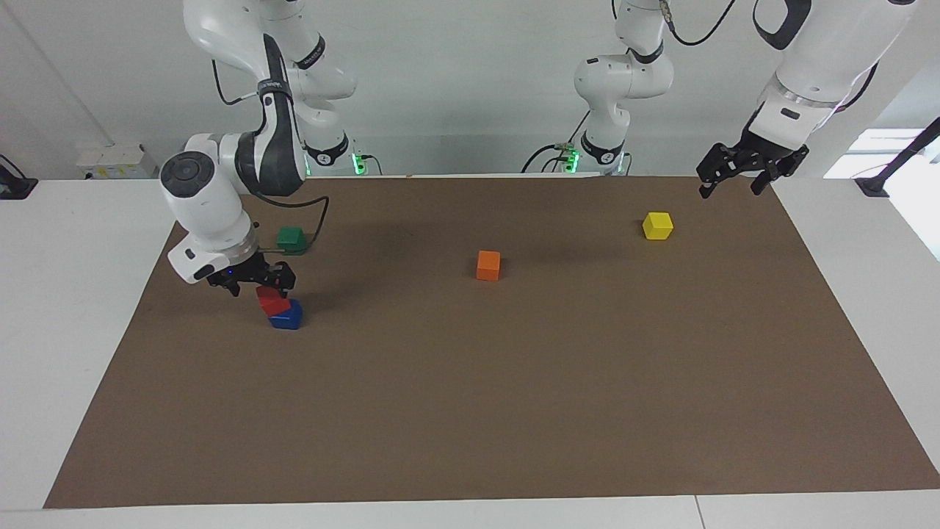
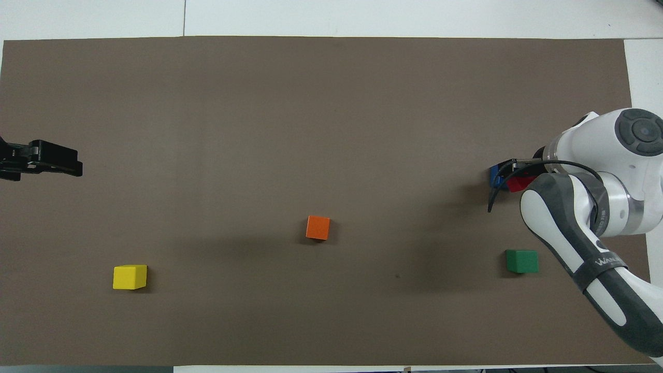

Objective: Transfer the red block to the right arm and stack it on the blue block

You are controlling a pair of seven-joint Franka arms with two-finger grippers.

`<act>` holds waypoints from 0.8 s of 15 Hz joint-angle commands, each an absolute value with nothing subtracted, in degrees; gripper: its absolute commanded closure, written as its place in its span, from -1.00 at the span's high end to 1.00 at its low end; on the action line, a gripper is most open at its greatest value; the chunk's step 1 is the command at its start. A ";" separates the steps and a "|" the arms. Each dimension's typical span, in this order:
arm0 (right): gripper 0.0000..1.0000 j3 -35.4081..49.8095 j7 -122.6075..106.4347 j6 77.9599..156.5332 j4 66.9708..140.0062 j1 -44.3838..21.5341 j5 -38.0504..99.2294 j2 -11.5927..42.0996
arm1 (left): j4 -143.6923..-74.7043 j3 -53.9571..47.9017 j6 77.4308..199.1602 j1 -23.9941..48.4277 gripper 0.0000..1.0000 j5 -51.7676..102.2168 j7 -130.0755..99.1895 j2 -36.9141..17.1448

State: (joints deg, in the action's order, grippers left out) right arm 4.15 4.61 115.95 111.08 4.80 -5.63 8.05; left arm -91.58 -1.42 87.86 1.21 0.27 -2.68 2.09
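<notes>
While the right gripper [image 1: 253, 281] hangs just above the stack with its fingers spread and nothing between them, you can see the small bright red cube [image 1: 272, 301] resting on the small deep blue cube [image 1: 286, 317] at the right arm's end of the brown mat [image 1: 514, 411]. Note the one relation that matters — the red cube lies directly below and slightly toward the table's middle from the released jaws, and it sits tilted and offset, one edge overhanging the blue cube rather than squarely on top. My judgement is that any move away should go straight up, since a sideways brush could tip it off.

Your left gripper [image 1: 738, 178] waits, open and empty, over the mat's edge at the other end, well apart from the stack, near the yellow cube [image 1: 658, 225].

From the facing view you get the tilt of the red cube and the gap under the fingers — from overhead, the right arm's black gripper and cable cover part of the stack, leaving only slivers of red [image 2: 519, 182] and blue [image 2: 496, 174].
</notes>
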 commanded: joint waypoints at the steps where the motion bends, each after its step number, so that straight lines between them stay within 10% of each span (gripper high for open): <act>1: 1.00 4.92 3.62 108.66 104.70 5.01 -6.94 8.26 | -91.41 -0.88 87.01 1.41 1.00 0.97 -1.85 2.11; 12: 1.00 5.98 -1.32 91.69 96.50 5.27 -2.02 -2.01 | -91.41 -0.79 87.01 1.41 1.00 0.97 -1.85 2.11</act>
State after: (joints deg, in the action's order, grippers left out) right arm 5.86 0.25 95.20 96.01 4.69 -3.31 1.34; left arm -91.61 -1.40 87.84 1.20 0.27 -2.68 2.09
